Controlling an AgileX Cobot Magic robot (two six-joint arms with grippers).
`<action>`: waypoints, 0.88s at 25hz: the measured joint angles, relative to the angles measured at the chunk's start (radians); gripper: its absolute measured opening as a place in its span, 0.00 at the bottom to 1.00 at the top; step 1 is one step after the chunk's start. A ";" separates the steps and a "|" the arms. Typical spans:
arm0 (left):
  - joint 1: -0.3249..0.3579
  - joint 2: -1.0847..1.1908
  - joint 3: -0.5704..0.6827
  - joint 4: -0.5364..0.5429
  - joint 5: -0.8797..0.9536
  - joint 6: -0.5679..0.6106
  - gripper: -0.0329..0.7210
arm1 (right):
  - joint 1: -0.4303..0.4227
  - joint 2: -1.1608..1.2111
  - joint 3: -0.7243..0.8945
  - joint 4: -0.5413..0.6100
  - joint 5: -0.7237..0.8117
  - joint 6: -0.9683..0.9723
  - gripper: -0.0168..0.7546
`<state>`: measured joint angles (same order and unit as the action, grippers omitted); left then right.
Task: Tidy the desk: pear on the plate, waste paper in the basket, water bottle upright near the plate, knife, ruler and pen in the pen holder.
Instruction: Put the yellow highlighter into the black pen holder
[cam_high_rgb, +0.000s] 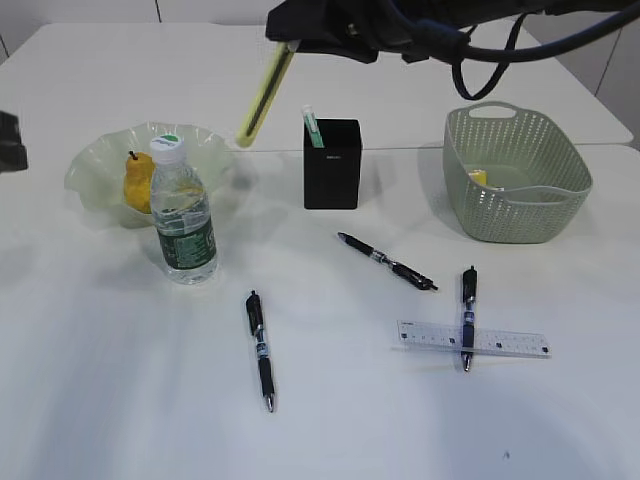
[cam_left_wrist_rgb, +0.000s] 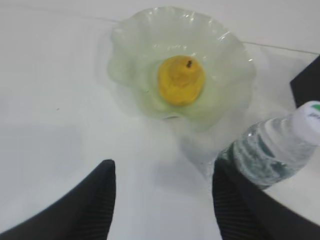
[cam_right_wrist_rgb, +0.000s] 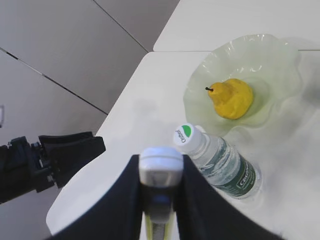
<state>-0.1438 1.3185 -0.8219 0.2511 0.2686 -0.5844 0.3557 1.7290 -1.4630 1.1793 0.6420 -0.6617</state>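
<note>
My right gripper (cam_high_rgb: 292, 42) hangs high above the desk, shut on a yellow-green knife (cam_high_rgb: 262, 95) that slants down to the left of the black pen holder (cam_high_rgb: 332, 165). In the right wrist view the knife's grey end (cam_right_wrist_rgb: 160, 172) sits clamped between the fingers. The yellow pear (cam_high_rgb: 139, 183) lies on the glass plate (cam_high_rgb: 95, 165). The water bottle (cam_high_rgb: 183, 215) stands upright right beside it. Three pens (cam_high_rgb: 261, 350) (cam_high_rgb: 387, 261) (cam_high_rgb: 468, 315) lie on the desk, the last across the clear ruler (cam_high_rgb: 500, 342). My left gripper (cam_left_wrist_rgb: 162, 200) is open and empty, near the plate (cam_left_wrist_rgb: 225, 65) and bottle (cam_left_wrist_rgb: 272, 152).
The green basket (cam_high_rgb: 515, 175) stands at the right with a yellow scrap (cam_high_rgb: 479, 178) inside. A green-and-white item (cam_high_rgb: 313, 128) sticks out of the pen holder. The left arm (cam_high_rgb: 8, 140) shows at the far left edge.
</note>
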 joint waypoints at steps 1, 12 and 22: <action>0.014 -0.002 0.017 0.000 0.007 0.000 0.62 | -0.002 0.000 0.000 0.000 -0.010 -0.002 0.19; 0.052 -0.009 0.047 0.043 0.273 0.083 0.56 | -0.104 0.000 0.000 -0.002 -0.088 -0.007 0.19; 0.052 -0.011 0.047 -0.126 0.418 0.364 0.55 | -0.124 0.003 0.000 -0.015 -0.206 -0.072 0.19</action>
<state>-0.0922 1.3076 -0.7752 0.1254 0.6870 -0.2201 0.2320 1.7325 -1.4630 1.1641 0.4360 -0.7333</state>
